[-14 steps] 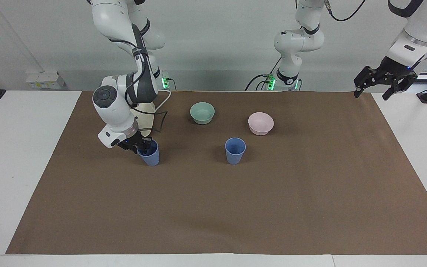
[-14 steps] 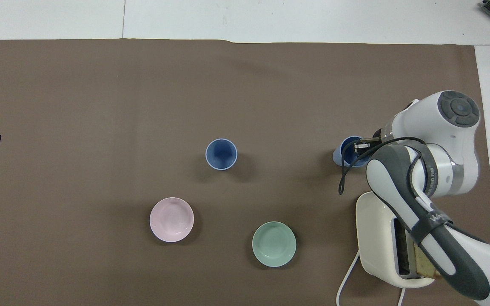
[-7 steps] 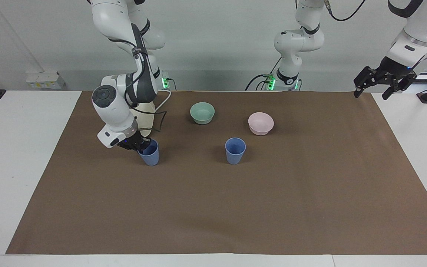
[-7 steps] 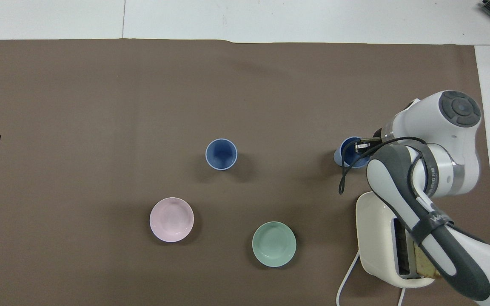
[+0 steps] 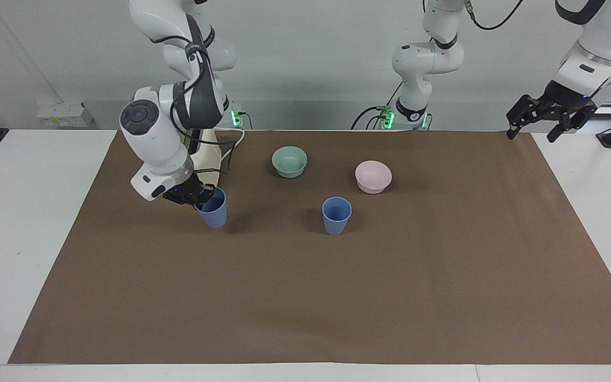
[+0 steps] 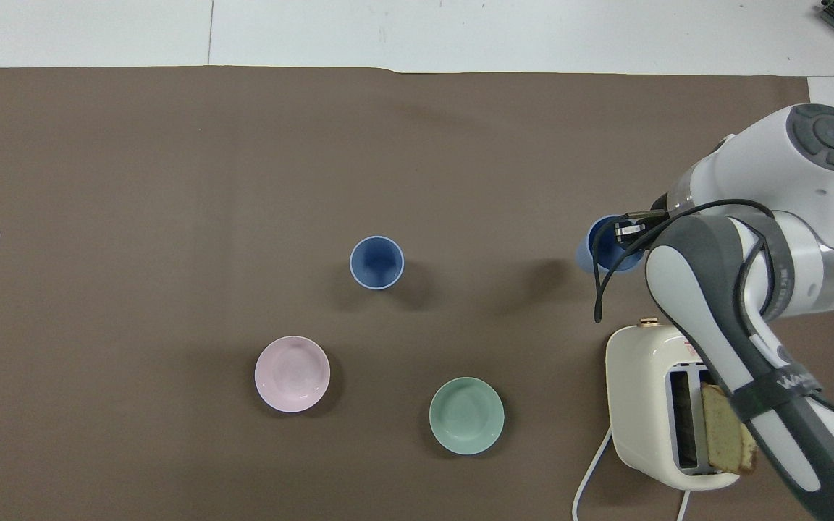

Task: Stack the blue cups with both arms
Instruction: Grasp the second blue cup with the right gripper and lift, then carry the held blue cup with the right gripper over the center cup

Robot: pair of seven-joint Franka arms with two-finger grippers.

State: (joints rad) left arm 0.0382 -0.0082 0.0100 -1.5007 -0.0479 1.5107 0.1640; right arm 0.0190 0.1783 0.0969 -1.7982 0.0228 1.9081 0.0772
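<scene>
Brown-covered surface (image 5: 337, 297), two blue cups on show. Right tool (image 5: 198, 197) pinched on the rim of one cup (image 5: 212, 207), one finger inside; now lifted clear, shadow parted from its base, slightly tilted, where half a second ago sat on the mat. Means the grasp holds and carrying can start. Second cup (image 5: 336, 215) upright at 3 o'clock from the held one, well apart, ready to receive it. Left tool (image 5: 549, 118) waiting over the mat's corner, fingers spread, empty.
</scene>
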